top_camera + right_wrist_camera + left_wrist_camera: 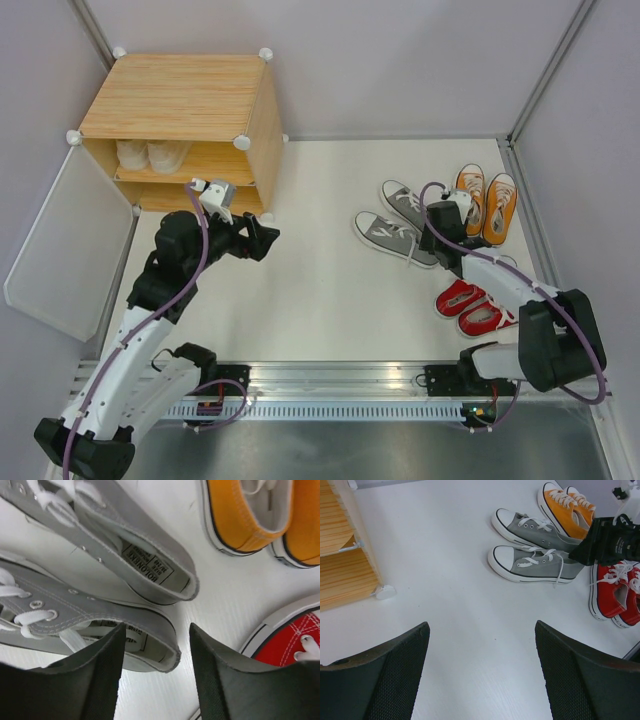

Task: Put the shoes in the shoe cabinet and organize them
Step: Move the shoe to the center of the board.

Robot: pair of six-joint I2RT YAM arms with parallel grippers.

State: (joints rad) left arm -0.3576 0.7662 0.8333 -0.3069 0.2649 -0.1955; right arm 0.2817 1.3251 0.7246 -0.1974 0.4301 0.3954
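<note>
The shoe cabinet (180, 100) stands at the back left with its white door (60, 250) swung open. A pale cream pair (152, 154) sits on its middle shelf. Two grey shoes (392, 228) lie at centre right, with an orange pair (486, 203) behind them and a red pair (470, 306) in front. My right gripper (156, 630) is open and hangs low over the heel of the nearer grey shoe (75, 615). One finger is above that shoe's opening and the other is outside the heel. My left gripper (482, 627) is open over bare table just in front of the cabinet (340, 570).
The table (320, 300) is walled by grey panels at the back and sides. A metal rail (330, 385) carries the arm bases along the near edge. The open door stands to the left of the left arm.
</note>
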